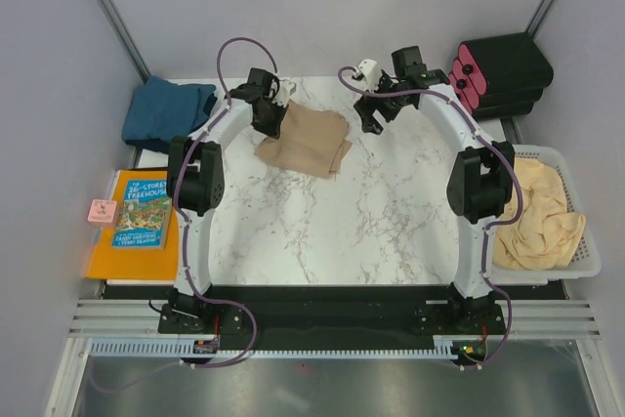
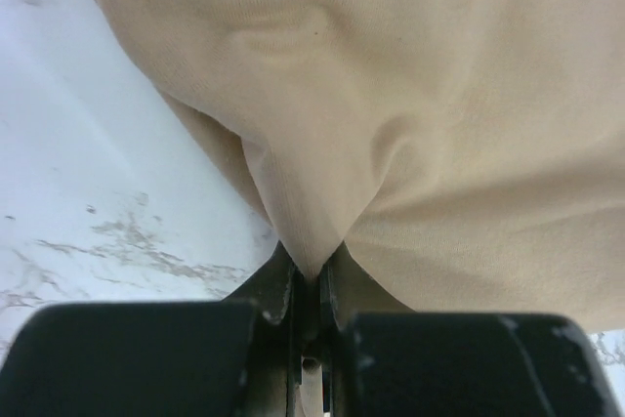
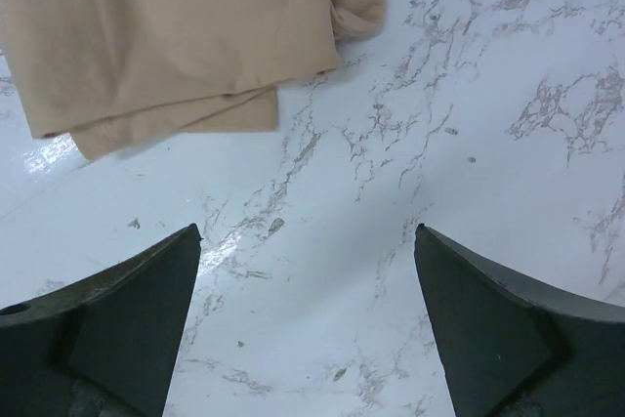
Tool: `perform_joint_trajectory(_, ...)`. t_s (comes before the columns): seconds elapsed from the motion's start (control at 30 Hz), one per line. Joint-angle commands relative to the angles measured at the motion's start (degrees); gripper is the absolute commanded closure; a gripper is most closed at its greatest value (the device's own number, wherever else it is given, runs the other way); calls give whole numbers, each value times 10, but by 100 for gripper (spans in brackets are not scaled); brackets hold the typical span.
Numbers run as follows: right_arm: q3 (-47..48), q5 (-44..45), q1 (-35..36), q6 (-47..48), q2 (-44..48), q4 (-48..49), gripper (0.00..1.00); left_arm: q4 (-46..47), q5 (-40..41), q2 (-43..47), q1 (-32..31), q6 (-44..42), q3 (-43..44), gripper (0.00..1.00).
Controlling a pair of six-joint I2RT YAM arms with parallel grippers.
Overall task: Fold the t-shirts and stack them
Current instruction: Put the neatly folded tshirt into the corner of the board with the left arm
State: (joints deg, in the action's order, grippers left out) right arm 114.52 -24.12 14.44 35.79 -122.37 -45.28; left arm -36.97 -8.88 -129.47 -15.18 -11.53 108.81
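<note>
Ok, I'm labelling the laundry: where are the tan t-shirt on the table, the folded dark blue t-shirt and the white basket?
tan t-shirt [image 1: 305, 142]: top view, middle of the cloth.
dark blue t-shirt [image 1: 166, 112]: top view, centre of the pile.
white basket [image 1: 539, 151]: top view, bare far rim.

Picture book [image 1: 143, 209] at left of the overhead view, cover title reads "26-STOREY TREEHOUSE", smaller lettering near its lower edge too blurred to read

Counting it up: one tan t-shirt [image 1: 305, 141], one dark teal t-shirt [image 1: 166, 112], one pale beige t-shirt [image 1: 537, 212], one picture book [image 1: 144, 209], one white basket [image 1: 586, 241], one small pink block [image 1: 102, 211], two robot arms [image 1: 195, 178] [image 1: 480, 183].
</note>
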Motion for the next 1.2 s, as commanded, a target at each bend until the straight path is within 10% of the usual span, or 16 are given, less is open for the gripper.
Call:
perform_joint_trajectory(0.0,-36,5,2,5,30,2,3,-14,41,-28,13,-57,75,98)
perform_joint_trajectory(1.17,-131,9,-13,2,110,8,4,-57,150,-95,187,-355,309,98)
